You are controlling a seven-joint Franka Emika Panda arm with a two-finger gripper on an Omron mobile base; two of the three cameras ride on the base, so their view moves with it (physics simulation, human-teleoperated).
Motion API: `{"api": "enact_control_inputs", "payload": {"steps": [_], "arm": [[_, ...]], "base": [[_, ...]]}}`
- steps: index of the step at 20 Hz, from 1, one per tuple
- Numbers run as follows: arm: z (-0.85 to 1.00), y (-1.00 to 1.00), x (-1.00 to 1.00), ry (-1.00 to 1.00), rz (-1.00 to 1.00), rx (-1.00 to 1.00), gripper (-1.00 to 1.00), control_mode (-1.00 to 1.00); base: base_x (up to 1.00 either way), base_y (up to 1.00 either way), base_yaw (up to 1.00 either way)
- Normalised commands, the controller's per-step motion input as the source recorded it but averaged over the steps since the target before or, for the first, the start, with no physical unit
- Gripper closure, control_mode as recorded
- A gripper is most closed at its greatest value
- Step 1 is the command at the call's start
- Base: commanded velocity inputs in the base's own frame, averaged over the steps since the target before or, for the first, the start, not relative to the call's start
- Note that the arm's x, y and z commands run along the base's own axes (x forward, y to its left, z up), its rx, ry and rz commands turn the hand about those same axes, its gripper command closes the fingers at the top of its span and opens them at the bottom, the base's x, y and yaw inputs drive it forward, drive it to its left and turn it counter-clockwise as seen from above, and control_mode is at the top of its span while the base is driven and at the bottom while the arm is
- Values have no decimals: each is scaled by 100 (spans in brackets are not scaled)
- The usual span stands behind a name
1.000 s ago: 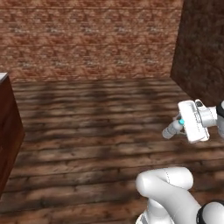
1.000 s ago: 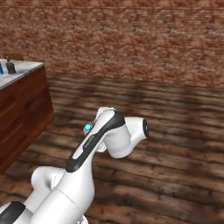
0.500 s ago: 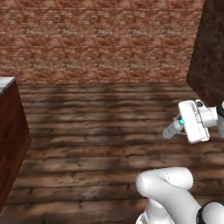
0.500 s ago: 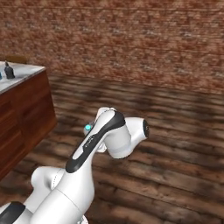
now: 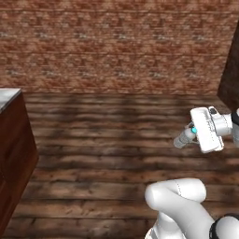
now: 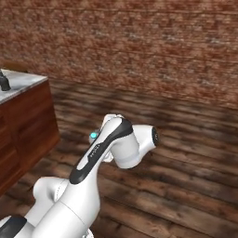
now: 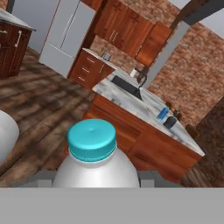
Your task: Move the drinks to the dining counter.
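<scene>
My gripper (image 7: 96,179) is shut on a white plastic water bottle (image 7: 97,168) with a teal cap (image 7: 92,139), seen from just behind. The left base view has the white hand at mid right, the bottle (image 5: 183,138) pointing left above the wooden floor. From the right base camera, only the teal cap (image 6: 94,135) peeks out behind my arm. The dining counter (image 7: 151,107) lies ahead with a black sink (image 7: 124,85) and faucet (image 7: 142,78). A blue carton (image 7: 162,113) and a squat black bottle (image 7: 169,122) stand on it.
The counter's marble corner (image 5: 8,96) and wood base (image 6: 25,118) stand at the left of both base views, a black item (image 6: 4,82) on top. A brick wall (image 5: 116,51) closes the far side. A white fridge (image 7: 68,35) and wood cabinets stand beyond the counter.
The whole picture has shifted right, so the camera has moved. The counter now reaches further in from the left. My arm holds the same pose with the bottle.
</scene>
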Motion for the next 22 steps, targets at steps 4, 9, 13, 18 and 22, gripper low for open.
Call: {"api": "enact_control_inputs", "payload": {"steps": [4,9,13,18,22], "arm": [[0,0,0,0,0,0,100,100],[0,0,0,0,0,0,100,100],[0,0,0,0,0,0,100,100],[0,0,0,0,0,0,100,100],[0,0,0,0,0,0,100,100]], "base": [[73,0,21],[28,8,24],[14,9,28],[20,3,31],[50,0,29]]}}
